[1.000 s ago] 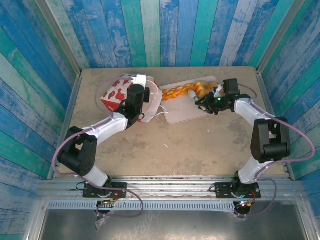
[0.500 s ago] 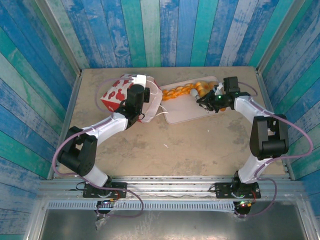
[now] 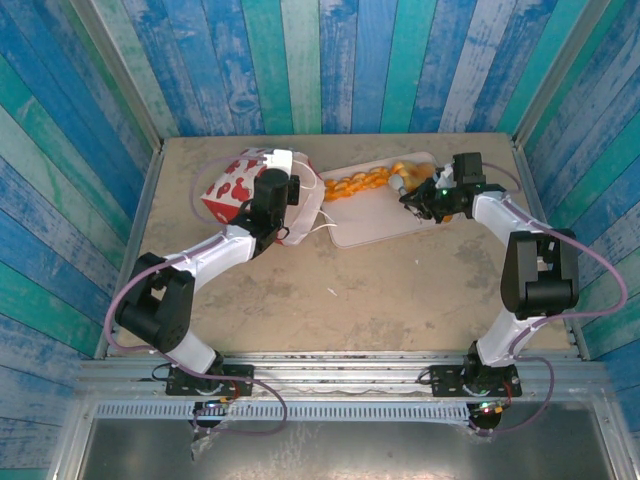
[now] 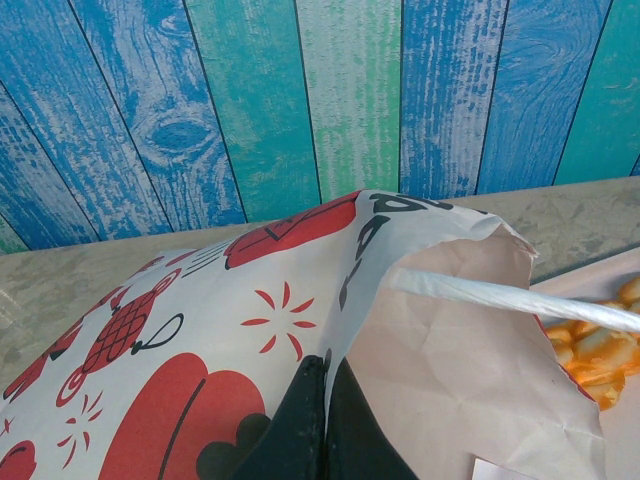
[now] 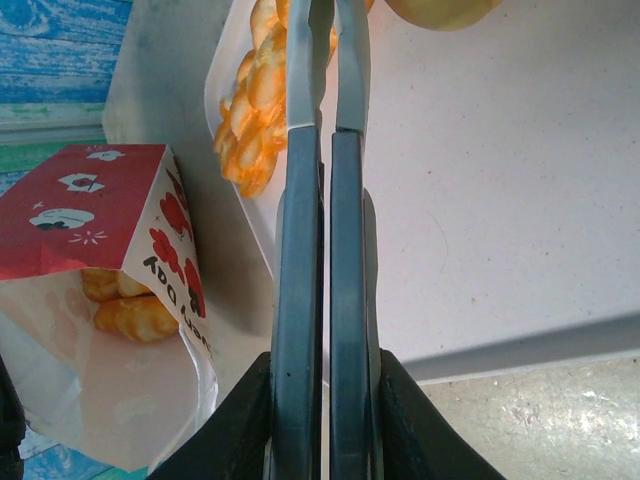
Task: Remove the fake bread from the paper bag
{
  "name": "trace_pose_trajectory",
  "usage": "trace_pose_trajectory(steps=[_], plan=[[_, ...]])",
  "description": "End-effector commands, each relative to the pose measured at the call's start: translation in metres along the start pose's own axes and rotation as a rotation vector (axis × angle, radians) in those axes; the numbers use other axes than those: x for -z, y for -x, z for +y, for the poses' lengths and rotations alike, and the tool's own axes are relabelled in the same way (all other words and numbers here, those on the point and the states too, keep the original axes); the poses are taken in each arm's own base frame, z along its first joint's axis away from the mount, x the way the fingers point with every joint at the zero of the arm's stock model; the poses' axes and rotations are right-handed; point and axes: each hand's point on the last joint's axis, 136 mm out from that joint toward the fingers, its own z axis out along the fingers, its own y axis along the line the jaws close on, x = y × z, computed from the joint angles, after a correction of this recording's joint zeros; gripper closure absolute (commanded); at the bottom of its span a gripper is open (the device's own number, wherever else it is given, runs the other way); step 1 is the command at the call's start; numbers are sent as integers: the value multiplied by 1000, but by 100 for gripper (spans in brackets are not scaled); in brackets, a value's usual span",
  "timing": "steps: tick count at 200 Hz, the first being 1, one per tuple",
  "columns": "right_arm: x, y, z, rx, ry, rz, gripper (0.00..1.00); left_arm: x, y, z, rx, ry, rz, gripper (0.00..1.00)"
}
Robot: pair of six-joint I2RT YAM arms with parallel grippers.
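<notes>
The paper bag [image 3: 243,190], red with a white upper part, lies tipped on its side at the left rear of the table [image 3: 350,290]. Its mouth is turned toward the white tray [image 3: 372,228], and its wall is pinched by the closed left gripper [image 4: 325,420]. Tan fake bread [image 5: 125,305] is seen inside. A glossy orange braid [image 3: 352,184] and a round roll [image 3: 404,169] lie on the tray. Bare table is left in front. The metal tongs [image 5: 318,230] are clamped together in the right gripper [image 5: 325,410], which has been shifted slightly rearward.

Metal tongs [image 5: 300,250] closed over white tray [image 5: 500,200]; tan table [image 3: 380,290]
</notes>
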Motion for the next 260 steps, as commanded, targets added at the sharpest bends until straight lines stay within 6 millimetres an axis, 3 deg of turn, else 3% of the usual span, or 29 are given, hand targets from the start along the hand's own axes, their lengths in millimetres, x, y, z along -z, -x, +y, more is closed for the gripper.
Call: trace_pose_trajectory(steps=[1, 68, 135, 172, 204, 260], plan=[[-1, 15, 8, 19, 19, -38, 75, 12, 20, 8, 21, 14, -41, 100], [-14, 17, 12, 17, 63, -10, 74, 13, 20, 10, 17, 19, -41, 100], [-7, -4, 49, 88, 155, 32, 71, 15, 23, 10, 20, 15, -48, 100], [14, -15, 72, 141, 191, 16, 71, 16, 28, 8, 19, 0, -54, 100], [35, -40, 87, 206, 195, 37, 72, 20, 31, 5, 8, -26, -62, 100], [69, -113, 104, 276, 237, 136, 71, 22, 29, 4, -55, -35, -51, 100]])
